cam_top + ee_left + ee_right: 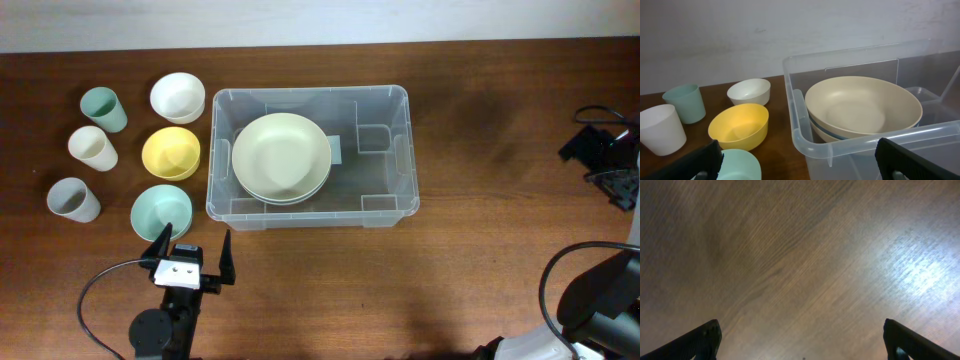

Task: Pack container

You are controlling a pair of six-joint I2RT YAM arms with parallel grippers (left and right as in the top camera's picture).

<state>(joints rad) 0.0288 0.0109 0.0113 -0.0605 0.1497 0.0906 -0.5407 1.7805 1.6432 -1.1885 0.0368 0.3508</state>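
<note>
The clear plastic container (388, 150) sits mid-table and holds stacked cream plates (281, 157); it also shows in the left wrist view (805, 135) with the plates (862, 106) inside. To its left lie a white bowl (178, 97), a yellow bowl (171, 153) and a mint bowl (160, 210). My left gripper (192, 250) is open and empty, just in front of the mint bowl (740, 164) and the container's near left corner. My right gripper (800, 342) is open and empty over bare wood; in the overhead view it is at the far right edge.
Three cups stand at the far left: a teal cup (104, 109), a cream cup (92, 148) and a grey cup (73, 200). Black cables (100, 295) run near the left arm base. Bare wooden table (480, 230) lies right of the container.
</note>
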